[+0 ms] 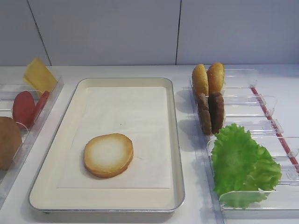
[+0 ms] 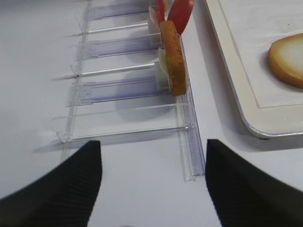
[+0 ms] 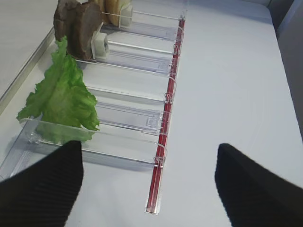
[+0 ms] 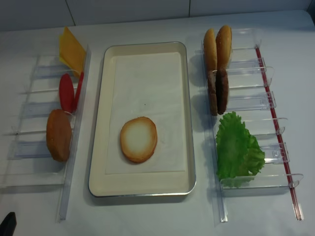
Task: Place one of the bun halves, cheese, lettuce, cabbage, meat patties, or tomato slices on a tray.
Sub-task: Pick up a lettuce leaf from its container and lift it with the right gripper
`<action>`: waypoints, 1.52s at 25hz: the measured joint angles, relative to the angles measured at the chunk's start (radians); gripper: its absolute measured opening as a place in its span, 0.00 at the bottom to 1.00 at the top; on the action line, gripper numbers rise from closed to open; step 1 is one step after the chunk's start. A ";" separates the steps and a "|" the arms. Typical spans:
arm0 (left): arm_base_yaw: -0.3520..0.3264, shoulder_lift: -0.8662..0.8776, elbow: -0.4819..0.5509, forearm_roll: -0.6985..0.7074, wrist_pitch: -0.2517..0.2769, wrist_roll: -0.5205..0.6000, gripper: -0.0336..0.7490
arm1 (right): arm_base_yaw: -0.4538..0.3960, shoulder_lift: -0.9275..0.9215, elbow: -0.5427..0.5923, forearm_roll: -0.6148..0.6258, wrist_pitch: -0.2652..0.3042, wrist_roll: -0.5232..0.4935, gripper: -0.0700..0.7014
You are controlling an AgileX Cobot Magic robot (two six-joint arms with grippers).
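A bun half (image 1: 108, 155) lies pale face up on the paper of the cream tray (image 1: 175, 140). More bun halves (image 1: 208, 78) and meat patties (image 1: 210, 112) stand on edge in the right rack, with the lettuce (image 1: 243, 161) in front of them. Cheese (image 1: 39, 74), tomato slices (image 1: 25, 108) and a breaded patty (image 1: 8, 142) stand in the left rack. The cabbage is out of view. My right gripper (image 3: 148, 161) is open and empty, short of the lettuce (image 3: 61, 99). My left gripper (image 2: 152, 151) is open and empty, short of the left rack's breaded patty (image 2: 173, 56).
Clear plastic racks flank the tray: the right one (image 4: 275, 128) has a red strip along its outer edge, and the left one (image 4: 29, 147) has several vacant slots. A white wall rises behind the white table (image 4: 147, 216).
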 joint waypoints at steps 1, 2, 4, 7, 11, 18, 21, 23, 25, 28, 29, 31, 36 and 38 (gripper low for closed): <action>0.000 0.000 0.000 0.000 0.000 0.000 0.63 | 0.000 0.000 -0.005 0.000 0.000 0.000 0.84; 0.000 0.000 0.000 0.000 0.000 0.000 0.63 | 0.000 0.003 -0.016 0.000 0.002 0.000 0.84; 0.000 0.000 0.000 0.000 0.000 0.000 0.63 | 0.000 0.037 -0.047 0.000 0.007 0.000 0.84; 0.000 0.000 0.000 0.000 0.000 0.000 0.63 | 0.000 0.119 -0.109 0.002 0.011 0.027 0.84; 0.000 0.000 0.000 0.000 0.000 0.000 0.63 | 0.000 0.219 -0.172 0.059 0.031 0.071 0.84; 0.000 0.000 0.000 0.000 0.000 0.000 0.63 | 0.000 0.408 -0.227 0.188 0.095 0.079 0.84; 0.000 0.000 0.000 0.000 0.000 0.000 0.63 | 0.000 0.480 -0.246 0.257 0.097 0.068 0.84; 0.000 0.000 0.000 0.000 0.000 0.000 0.63 | 0.000 0.525 -0.259 0.319 0.097 0.043 0.84; 0.000 0.000 0.000 0.000 0.000 0.000 0.63 | 0.000 0.572 -0.268 0.370 0.097 0.016 0.84; 0.000 0.000 0.000 0.000 0.000 0.000 0.63 | 0.000 0.646 -0.271 0.433 0.093 -0.018 0.84; 0.000 0.000 0.000 0.000 0.000 0.000 0.63 | 0.000 0.676 -0.271 0.453 0.093 -0.030 0.84; 0.000 0.000 0.000 0.000 0.000 0.000 0.63 | 0.000 0.737 -0.271 0.504 0.087 -0.080 0.84; 0.000 0.000 0.000 0.000 0.000 0.000 0.63 | 0.000 0.930 -0.272 0.623 0.062 -0.196 0.84; 0.000 0.000 0.000 0.000 0.000 0.000 0.63 | 0.000 1.001 -0.273 0.633 0.051 -0.221 0.84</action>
